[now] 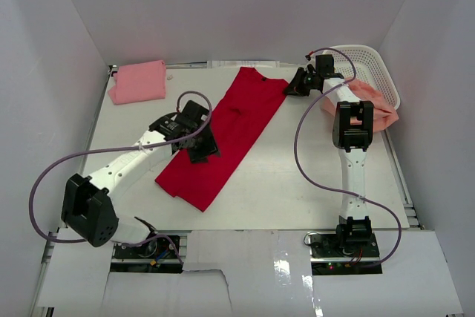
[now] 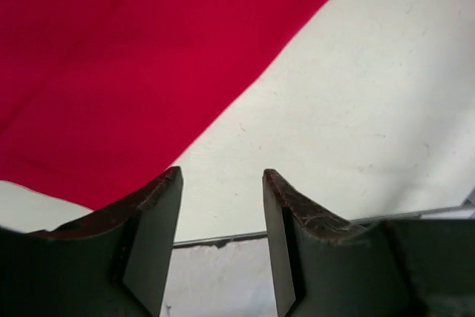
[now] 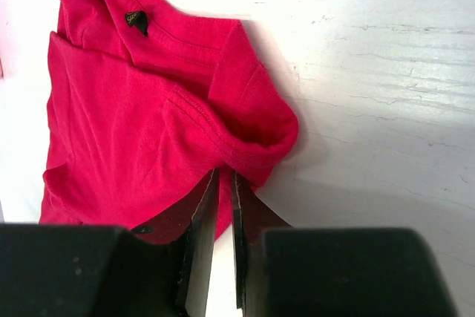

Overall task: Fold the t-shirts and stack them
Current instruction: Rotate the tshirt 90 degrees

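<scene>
The bright red cloth t-shirt (image 1: 245,120) lay diagonally, collar far, hem near-left. The left gripper (image 2: 221,174), open and empty, hovered over its middle edge. The right gripper (image 3: 223,172), almost closed, was at the collar-end sleeve; I could not tell whether it pinched the cloth.

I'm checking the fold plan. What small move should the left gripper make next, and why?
Probably nudge the left gripper over the edge of the red t-shirt and lower to pinch it: it is open, with only bare table between its jaws and the cloth just beside them.
</scene>
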Controlling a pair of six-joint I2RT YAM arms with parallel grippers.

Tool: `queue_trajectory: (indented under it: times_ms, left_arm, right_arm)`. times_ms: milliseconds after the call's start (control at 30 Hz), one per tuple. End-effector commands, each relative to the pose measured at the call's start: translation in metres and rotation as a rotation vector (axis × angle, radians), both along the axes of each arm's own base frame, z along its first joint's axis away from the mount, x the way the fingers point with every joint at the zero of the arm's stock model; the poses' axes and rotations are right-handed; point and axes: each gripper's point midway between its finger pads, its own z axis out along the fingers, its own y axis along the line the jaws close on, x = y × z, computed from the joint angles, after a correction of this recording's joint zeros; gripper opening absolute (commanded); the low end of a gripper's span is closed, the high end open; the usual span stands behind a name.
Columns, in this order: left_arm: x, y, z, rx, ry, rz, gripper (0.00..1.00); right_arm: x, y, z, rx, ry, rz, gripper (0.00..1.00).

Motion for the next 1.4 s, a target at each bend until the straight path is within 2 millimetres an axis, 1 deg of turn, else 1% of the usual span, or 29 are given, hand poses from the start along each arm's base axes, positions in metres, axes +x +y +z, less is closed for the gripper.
queue_trajectory:
  times_ms: [0, 33, 67, 100, 133, 167, 200, 233, 267, 367, 400, 433, 467, 500, 567, 633, 667, 767, 867, 933, 967, 1133, 1367]
  left_arm:
    - [0.014, 0.052, 0.039, 0.246, -0.141, 0.031, 0.59]
    - [0.018, 0.059, 0.045, 0.268, -0.159, 0.033, 0.59]
    - [0.027, 0.076, 0.047, 0.285, -0.158, 0.072, 0.60]
    - [0.032, 0.086, 0.047, 0.295, -0.155, 0.069, 0.60]
    - [0.034, 0.093, 0.041, 0.274, -0.129, 0.069, 0.60]
    - [0.042, 0.114, 0.037, 0.284, -0.115, 0.118, 0.59]
    - [0.047, 0.122, 0.033, 0.302, -0.117, 0.126, 0.59]
    - [0.049, 0.135, 0.029, 0.346, -0.117, 0.135, 0.59]
    - [0.055, 0.147, 0.027, 0.362, -0.124, 0.163, 0.59]
    - [0.066, 0.166, 0.014, 0.379, -0.096, 0.188, 0.60]
    - [0.069, 0.169, 0.008, 0.382, -0.082, 0.187, 0.59]
    - [0.073, 0.174, -0.004, 0.393, -0.045, 0.187, 0.60]
    - [0.077, 0.175, -0.009, 0.383, -0.035, 0.186, 0.59]
    - [0.079, 0.178, -0.020, 0.384, 0.003, 0.184, 0.59]
    - [0.081, 0.175, -0.031, 0.369, 0.028, 0.173, 0.59]
    - [0.081, 0.175, -0.041, 0.369, 0.047, 0.166, 0.59]
    - [0.079, 0.175, -0.051, 0.373, 0.072, 0.159, 0.59]
    - [0.079, 0.179, -0.062, 0.394, 0.096, 0.160, 0.58]
    - [0.078, 0.185, -0.068, 0.416, 0.088, 0.169, 0.58]
    - [0.077, 0.185, -0.072, 0.416, 0.099, 0.168, 0.58]
    - [0.077, 0.184, -0.075, 0.413, 0.107, 0.165, 0.58]
    - [0.064, 0.175, -0.102, 0.365, 0.186, 0.142, 0.57]
    - [0.055, 0.162, -0.122, 0.286, 0.235, 0.146, 0.57]
  right_arm:
    - [0.007, -0.007, 0.006, -0.012, -0.038, 0.004, 0.19]
    - [0.007, -0.006, 0.006, -0.012, -0.037, 0.008, 0.19]
    - [0.006, -0.006, 0.008, -0.013, -0.040, 0.009, 0.19]
    - [0.004, -0.007, 0.005, -0.015, -0.032, 0.008, 0.19]
    - [0.003, -0.006, 0.005, -0.011, -0.030, 0.011, 0.19]
    - [0.002, -0.007, 0.007, -0.010, -0.033, 0.010, 0.19]
    - [0.001, -0.006, 0.007, -0.010, -0.033, 0.014, 0.19]
    - [-0.002, -0.006, 0.005, -0.006, -0.026, 0.017, 0.19]
    - [-0.002, -0.005, 0.009, -0.006, -0.036, 0.019, 0.19]
    - [-0.005, -0.006, 0.011, -0.011, -0.038, 0.026, 0.19]
    - [-0.006, -0.006, 0.010, -0.011, -0.036, 0.028, 0.19]
    - [-0.007, -0.005, 0.013, -0.009, -0.038, 0.033, 0.19]
    - [-0.008, -0.006, 0.014, -0.009, -0.037, 0.032, 0.19]
    - [-0.008, -0.005, 0.017, -0.009, -0.040, 0.033, 0.19]
    - [-0.009, -0.006, 0.017, -0.013, -0.041, 0.035, 0.19]
    - [-0.008, -0.008, 0.017, -0.022, -0.042, 0.031, 0.20]
    - [-0.008, -0.007, 0.018, -0.024, -0.042, 0.034, 0.20]
    - [-0.008, -0.008, 0.015, -0.025, -0.039, 0.037, 0.20]
    - [-0.009, -0.007, 0.016, -0.019, -0.041, 0.044, 0.20]
    - [-0.008, -0.006, 0.017, -0.018, -0.046, 0.045, 0.20]
    - [-0.008, -0.007, 0.017, -0.018, -0.044, 0.044, 0.20]
    - [-0.007, -0.006, 0.018, -0.018, -0.052, 0.045, 0.20]
    - [-0.003, -0.006, 0.023, -0.011, -0.063, 0.041, 0.20]
